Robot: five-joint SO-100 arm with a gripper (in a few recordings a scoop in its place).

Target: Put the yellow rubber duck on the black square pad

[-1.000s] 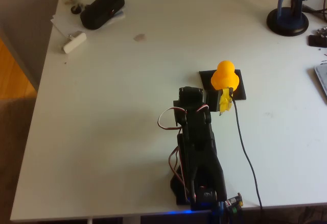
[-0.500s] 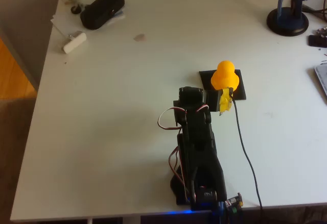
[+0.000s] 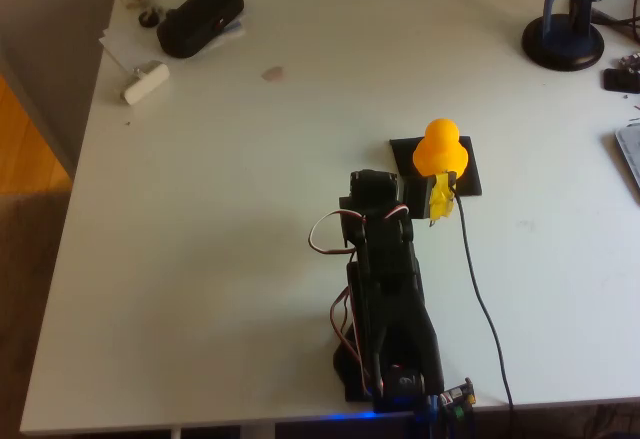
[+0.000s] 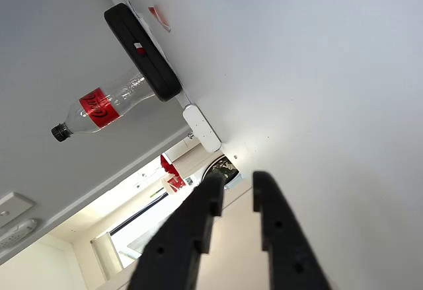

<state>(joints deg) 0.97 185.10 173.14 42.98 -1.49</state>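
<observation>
The yellow rubber duck (image 3: 440, 148) stands upright on the black square pad (image 3: 474, 172), right of the table's middle in the overhead view. My gripper (image 3: 437, 200), marked by a yellow tape patch, rests just below the duck in that picture, at the pad's near edge, with the black arm folded back toward the table's front edge. It does not hold the duck. In the wrist view the two black fingers (image 4: 206, 201) stand almost together around my gripper (image 4: 234, 185), with only a thin slit and nothing between them.
A bulky black pouch (image 3: 200, 16) (image 4: 142, 52) lies at the far left corner beside a clear bottle (image 4: 106, 102) and a small white block (image 3: 145, 82) (image 4: 201, 128). A microphone on a black base (image 3: 565, 39) stands far right. A black cable (image 3: 480, 299) runs toward the front edge.
</observation>
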